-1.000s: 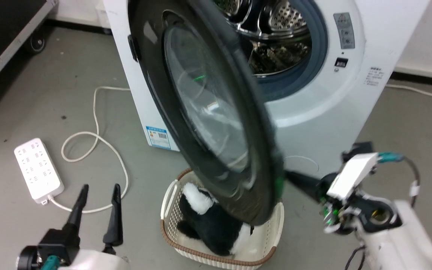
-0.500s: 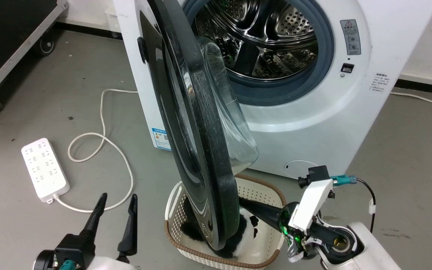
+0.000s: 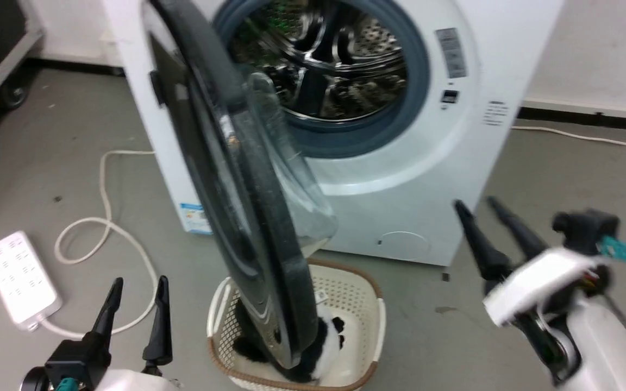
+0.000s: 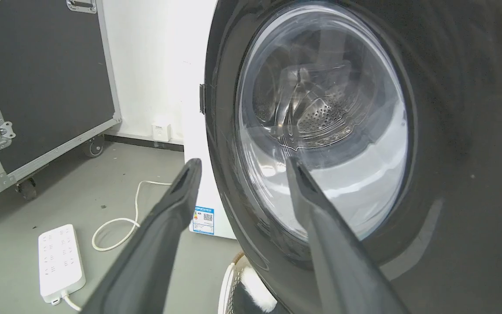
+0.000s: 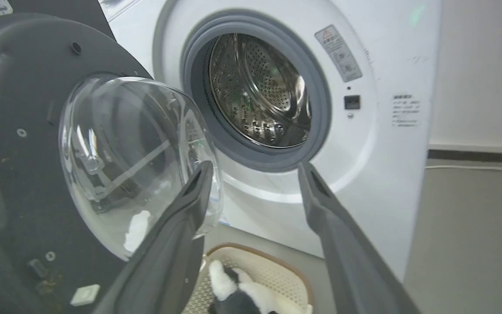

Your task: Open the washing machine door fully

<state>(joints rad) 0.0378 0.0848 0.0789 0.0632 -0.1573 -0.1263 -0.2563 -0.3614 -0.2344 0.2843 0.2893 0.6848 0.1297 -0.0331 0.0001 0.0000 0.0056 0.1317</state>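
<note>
The washing machine door (image 3: 253, 217) stands swung out from the white washing machine (image 3: 427, 179), nearly edge-on in the head view, its clear glass bowl (image 3: 296, 184) facing the steel drum (image 3: 324, 60). My right gripper (image 3: 475, 203) is open to the right of the door, apart from it, holding nothing. In the right wrist view the right gripper (image 5: 256, 165) points at the machine front, with the door's inner face (image 5: 11, 174) at the left. My left gripper (image 3: 139, 282) is open low at the left. In the left wrist view the left gripper (image 4: 243, 161) faces the door's glossy outer side (image 4: 451, 131).
A cream basket (image 3: 370, 293) holding a black-and-white plush toy (image 5: 233, 283) sits on the floor under the door's lower edge. A white power strip (image 3: 17, 277) and its cable (image 3: 104, 179) lie at the left. A black wheeled case (image 4: 37, 78) stands further left.
The door has swung wider from the machine. My right gripper was shut at the door's lower edge; it has now opened and drawn away to the right. The head camera has shifted.
</note>
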